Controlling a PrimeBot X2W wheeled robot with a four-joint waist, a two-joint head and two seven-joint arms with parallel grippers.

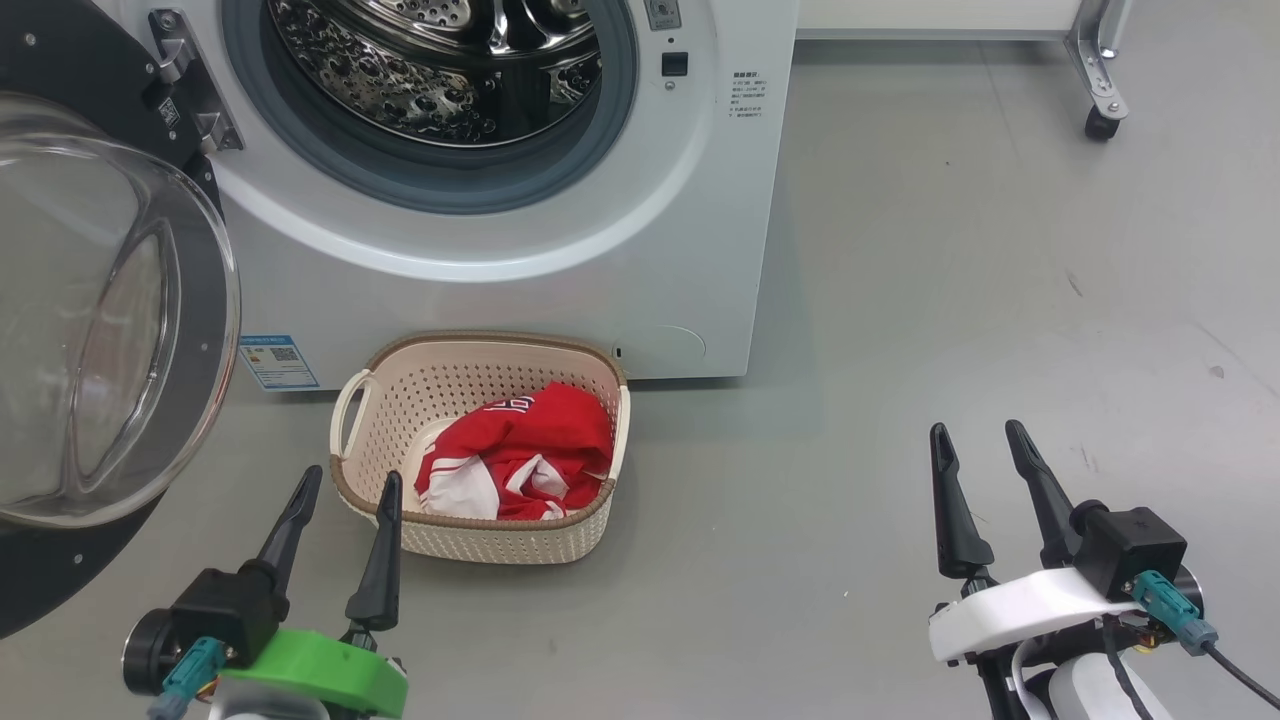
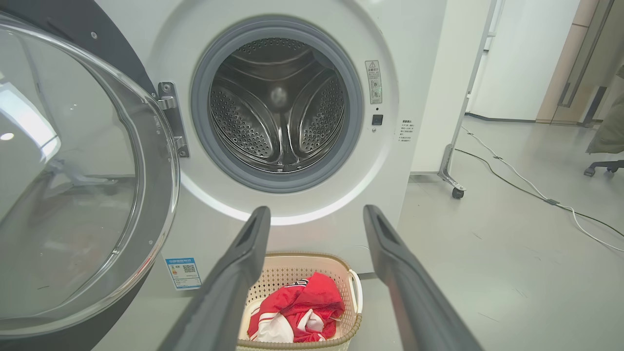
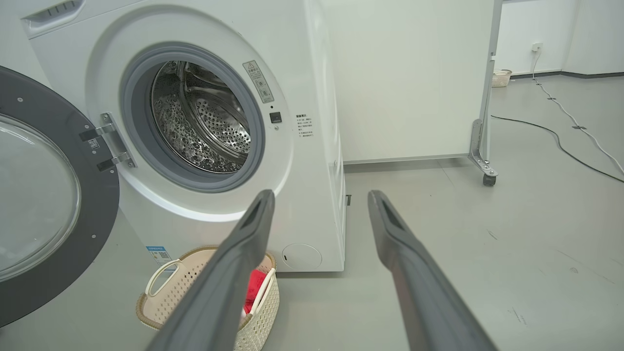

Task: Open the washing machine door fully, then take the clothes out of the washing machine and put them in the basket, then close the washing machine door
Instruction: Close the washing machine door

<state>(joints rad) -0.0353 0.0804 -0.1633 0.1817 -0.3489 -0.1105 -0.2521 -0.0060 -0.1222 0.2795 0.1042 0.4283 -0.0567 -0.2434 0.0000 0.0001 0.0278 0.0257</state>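
Observation:
The white washing machine (image 1: 650, 250) stands ahead with its steel drum (image 2: 278, 105) bare inside. Its door (image 1: 100, 330), black-rimmed with a clear glass bowl, hangs wide open at the left. On the floor before the machine sits the cream basket (image 1: 420, 385), and the red and white clothes (image 1: 520, 455) lie in it. My left gripper (image 1: 345, 485) is open, its fingertips just in front of the basket's near left corner, holding nothing. My right gripper (image 1: 978, 430) is open over bare floor, well to the right of the basket. The same basket (image 3: 161, 304) and clothes (image 2: 295, 314) appear in the wrist views.
A white partition on a metal frame with a caster (image 1: 1100, 122) stands to the right of the machine. Cables (image 2: 536, 192) run across the grey floor at the right. A small basket (image 3: 500, 77) sits far back by the wall. A chair base (image 2: 602, 167) is at the far right.

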